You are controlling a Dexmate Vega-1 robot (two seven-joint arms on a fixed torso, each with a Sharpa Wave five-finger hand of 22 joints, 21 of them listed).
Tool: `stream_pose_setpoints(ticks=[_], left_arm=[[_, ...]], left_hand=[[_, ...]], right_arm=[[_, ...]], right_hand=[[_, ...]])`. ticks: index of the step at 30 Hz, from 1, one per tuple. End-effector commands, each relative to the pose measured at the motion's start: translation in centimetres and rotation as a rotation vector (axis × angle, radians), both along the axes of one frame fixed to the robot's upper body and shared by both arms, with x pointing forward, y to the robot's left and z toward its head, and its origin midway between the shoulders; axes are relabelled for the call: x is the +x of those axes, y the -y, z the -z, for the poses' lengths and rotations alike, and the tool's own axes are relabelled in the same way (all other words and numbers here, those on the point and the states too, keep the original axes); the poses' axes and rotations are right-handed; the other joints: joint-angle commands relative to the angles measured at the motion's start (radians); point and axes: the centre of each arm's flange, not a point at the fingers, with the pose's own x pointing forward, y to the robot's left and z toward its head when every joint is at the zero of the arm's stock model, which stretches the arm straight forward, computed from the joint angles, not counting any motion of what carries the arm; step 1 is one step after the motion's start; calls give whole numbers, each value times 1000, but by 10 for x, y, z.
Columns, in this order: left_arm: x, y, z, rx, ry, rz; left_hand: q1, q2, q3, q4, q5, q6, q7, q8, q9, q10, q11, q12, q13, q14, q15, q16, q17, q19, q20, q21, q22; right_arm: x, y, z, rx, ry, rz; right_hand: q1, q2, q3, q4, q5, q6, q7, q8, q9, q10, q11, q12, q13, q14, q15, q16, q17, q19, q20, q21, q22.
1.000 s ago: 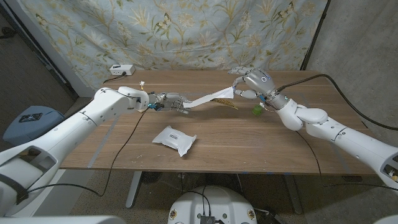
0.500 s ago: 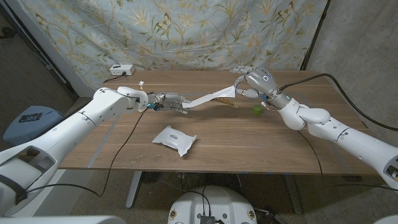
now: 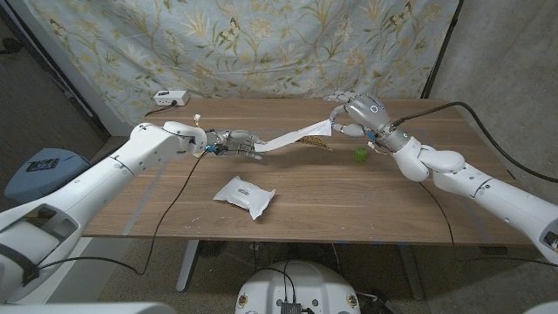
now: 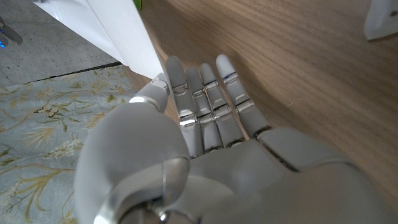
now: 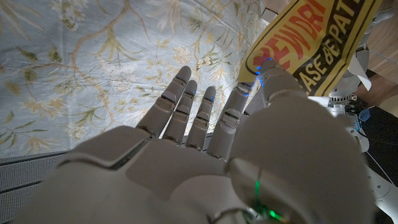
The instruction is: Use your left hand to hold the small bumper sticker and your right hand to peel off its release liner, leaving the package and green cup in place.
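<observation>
White bumper sticker (image 3: pixel 292 136) stretches between gripping left hand (image 3: pixel 241 141) and pinching right hand (image 3: pixel 350 115).

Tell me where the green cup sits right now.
In the head view the green cup stands on the table's right half, just below the right hand, right of the stretched bumper sticker and well clear of the white package.

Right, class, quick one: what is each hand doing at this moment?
Left hand: holds one end of the bumper sticker.
Right hand: pinches the sticker's other end, lifted above the table.
</observation>
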Motion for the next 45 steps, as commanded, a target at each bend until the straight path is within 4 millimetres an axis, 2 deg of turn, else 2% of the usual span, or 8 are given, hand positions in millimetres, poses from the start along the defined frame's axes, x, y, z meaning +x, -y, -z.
stream_pose_setpoints(ticks=[1,45], left_arm=[[0,-7,0,-1,-2,-13],[5,-33,-2,12,2,-35]], left_hand=[[13,2,5,5,0,-9,1,5,5,4,-5,-4,5,-3,4,-2,4,-6,-2,8,0],[12,1,7,5,1,-12,3,9,3,5,-6,-15,10,-6,4,-7,8,-20,-1,32,-4]], right_arm=[[0,2,-3,-13,6,7],[-4,6,-15,-6,32,54]], right_hand=[[-1,-5,8,0,7,1,-6,4,3,5,0,-1,2,10,-115,-3,1,0,0,-3,2],[-3,-8,12,0,8,0,-7,8,2,7,0,-1,1,12,-115,-3,1,-1,1,-3,2]])
